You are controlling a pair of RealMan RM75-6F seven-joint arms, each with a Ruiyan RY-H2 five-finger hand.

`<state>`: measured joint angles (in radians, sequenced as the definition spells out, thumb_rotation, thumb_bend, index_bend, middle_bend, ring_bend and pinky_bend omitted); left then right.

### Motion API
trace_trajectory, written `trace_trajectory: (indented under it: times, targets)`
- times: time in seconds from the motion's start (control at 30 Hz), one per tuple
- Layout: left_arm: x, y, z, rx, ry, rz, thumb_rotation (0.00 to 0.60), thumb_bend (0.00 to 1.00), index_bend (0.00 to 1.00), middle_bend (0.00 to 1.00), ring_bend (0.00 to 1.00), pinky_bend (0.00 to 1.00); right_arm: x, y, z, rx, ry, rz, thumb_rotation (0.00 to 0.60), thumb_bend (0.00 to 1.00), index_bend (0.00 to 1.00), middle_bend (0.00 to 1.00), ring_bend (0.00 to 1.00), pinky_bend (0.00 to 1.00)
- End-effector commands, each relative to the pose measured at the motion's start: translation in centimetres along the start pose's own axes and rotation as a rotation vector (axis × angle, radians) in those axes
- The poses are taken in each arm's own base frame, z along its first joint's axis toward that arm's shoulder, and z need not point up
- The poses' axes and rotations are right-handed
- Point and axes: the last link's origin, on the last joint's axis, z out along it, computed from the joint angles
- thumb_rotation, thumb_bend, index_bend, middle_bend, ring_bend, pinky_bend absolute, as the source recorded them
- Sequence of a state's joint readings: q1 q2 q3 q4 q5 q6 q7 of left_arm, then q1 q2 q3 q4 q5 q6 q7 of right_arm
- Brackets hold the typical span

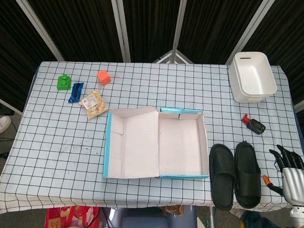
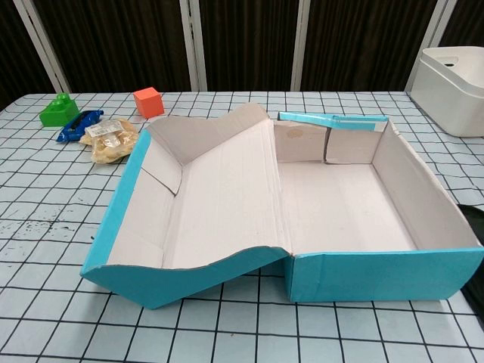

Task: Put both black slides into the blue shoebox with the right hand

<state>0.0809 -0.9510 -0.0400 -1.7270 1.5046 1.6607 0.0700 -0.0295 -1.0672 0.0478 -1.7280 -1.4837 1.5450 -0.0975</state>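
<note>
Black slides [image 1: 235, 175] lie beside the unmarked blue shoebox [image 1: 183, 176]; right hand [image 1: 290, 169] released, fingers apart.

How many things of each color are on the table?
Black: 2, slide and slide
Blue: 2, shoebox and snack packet
White: 1, bin
Green: 1, block
Orange: 1, cube
Tan: 1, snack bag
Red and black: 1, small object
Total: 9
</note>
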Motion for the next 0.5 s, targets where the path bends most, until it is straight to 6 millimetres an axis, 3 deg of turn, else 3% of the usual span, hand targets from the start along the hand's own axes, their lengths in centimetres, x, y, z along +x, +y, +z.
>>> trace_trajectory:
  times: [0.03, 0.5]
  targets:
    - [0.0, 0.0, 0.1, 0.0, 0.002, 0.002, 0.6, 0.37, 0.02, 0.0, 0.0, 0.03, 0.0, 0.1, 0.1, -0.006, -0.001, 0.001, 0.6, 0.27, 0.2, 0.11, 0.13, 0.11]
    - [1.4, -0.3, -0.6, -0.015, 0.084, -0.044, 0.6, 0.37, 0.02, 0.0, 0.0, 0.03, 0.1, -0.1, -0.2, 0.003, -0.007, 0.005, 0.6, 0.27, 0.2, 0.11, 0.13, 0.11]
